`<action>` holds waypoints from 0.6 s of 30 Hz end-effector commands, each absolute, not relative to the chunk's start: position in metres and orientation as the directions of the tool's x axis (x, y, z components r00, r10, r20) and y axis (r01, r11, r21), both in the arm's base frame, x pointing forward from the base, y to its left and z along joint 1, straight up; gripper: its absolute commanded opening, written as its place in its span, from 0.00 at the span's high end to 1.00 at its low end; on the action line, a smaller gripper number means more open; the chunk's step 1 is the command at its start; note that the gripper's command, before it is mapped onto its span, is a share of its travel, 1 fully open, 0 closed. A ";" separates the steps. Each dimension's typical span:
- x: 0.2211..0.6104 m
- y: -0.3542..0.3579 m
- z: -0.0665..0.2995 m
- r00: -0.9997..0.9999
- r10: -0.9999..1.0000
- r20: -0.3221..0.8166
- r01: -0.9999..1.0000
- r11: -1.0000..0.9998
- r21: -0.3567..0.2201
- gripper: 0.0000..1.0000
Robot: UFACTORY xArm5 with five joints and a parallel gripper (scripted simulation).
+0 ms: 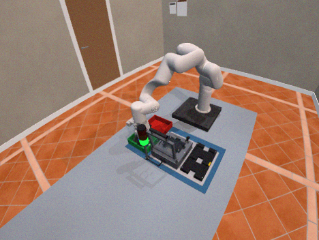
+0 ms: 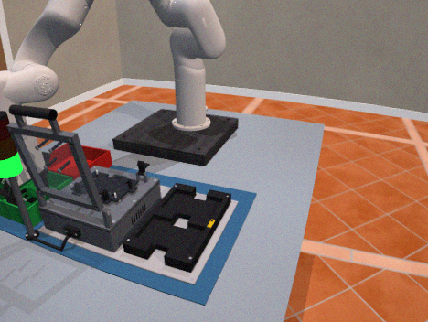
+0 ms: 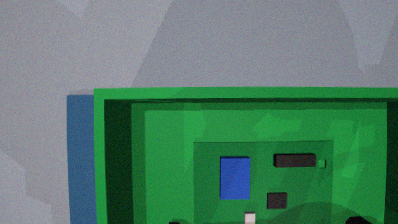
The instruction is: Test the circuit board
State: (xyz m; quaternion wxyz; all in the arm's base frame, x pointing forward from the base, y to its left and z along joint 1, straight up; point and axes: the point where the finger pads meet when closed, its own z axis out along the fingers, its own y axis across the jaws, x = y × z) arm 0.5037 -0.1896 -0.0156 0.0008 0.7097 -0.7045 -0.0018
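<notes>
The board [image 3: 210, 190] lies in the green bin [image 1: 136, 146] [image 2: 33, 214] [image 3: 99, 160], component side up, and looks flat on its floor. Its lower part is cut off in the wrist view. My gripper [image 3: 265, 220] is open, its dark fingertips just showing at the bottom edge, apart from each other on either side of the board. The signal light [image 1: 144, 141] [image 2: 10, 167] glows green. The tester [image 1: 163, 157] [image 2: 82, 230] has its lid [image 1: 172, 151] [image 2: 87, 171] standing open. The hook [image 1: 187, 139] [image 2: 143, 168] stands upright at its far side.
The red bin [image 1: 160, 125] [image 2: 102, 159] stands behind the green bin, near the tester. The black tray [image 1: 204, 155] [image 2: 155, 233] lies right of the tester without a board. The light's post and the raised lid stand close to my gripper in the top view.
</notes>
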 end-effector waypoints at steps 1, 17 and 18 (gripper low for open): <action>0.505 -0.190 -0.014 0.007 -1.000 0.000 -1.000 -0.007 0.000 0.00; 0.505 -0.190 0.001 0.007 -1.000 0.000 -1.000 -0.007 0.000 0.00; 0.505 -0.190 0.005 0.007 -1.000 0.000 -1.000 -0.007 0.000 0.00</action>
